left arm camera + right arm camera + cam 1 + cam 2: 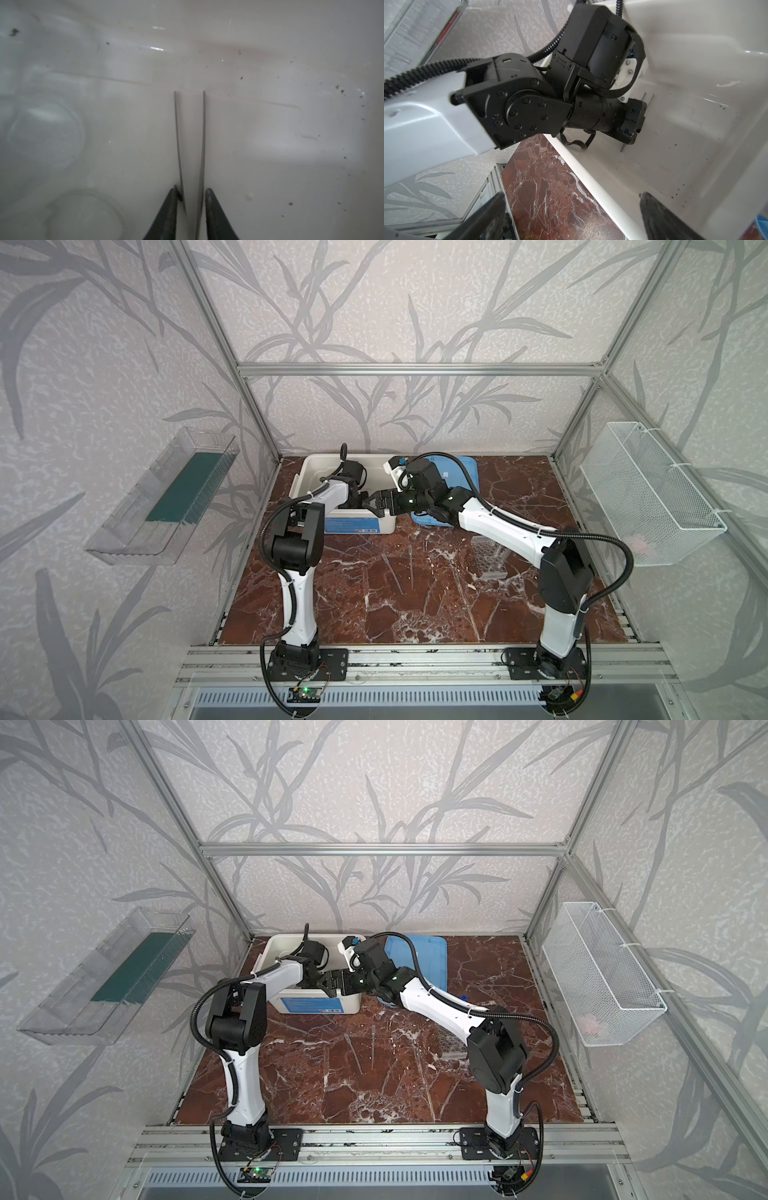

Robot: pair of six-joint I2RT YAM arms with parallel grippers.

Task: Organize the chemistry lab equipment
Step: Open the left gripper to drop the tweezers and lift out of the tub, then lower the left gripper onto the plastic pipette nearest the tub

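My left gripper (191,189) is down inside the white tub (307,472). Its fingertips stand a little apart on either side of thin grey tweezers (203,135), which lie flat on the tub floor. Two round clear glass vessels (45,133) (83,214) lie blurred on that floor beside them. My right gripper (374,504) hangs wide open over the tub's front right rim and holds nothing. On the marble in both top views are the clear many-holed rack (490,560) and thin clear rods (411,568). A blue tube cap (464,996) peeks past the right arm.
The flat blue lid (465,472) lies right of the tub, under the right forearm. A clear bin (166,497) hangs on the left wall and a white wire basket (648,493) on the right wall. Dark specks dot the tub floor.
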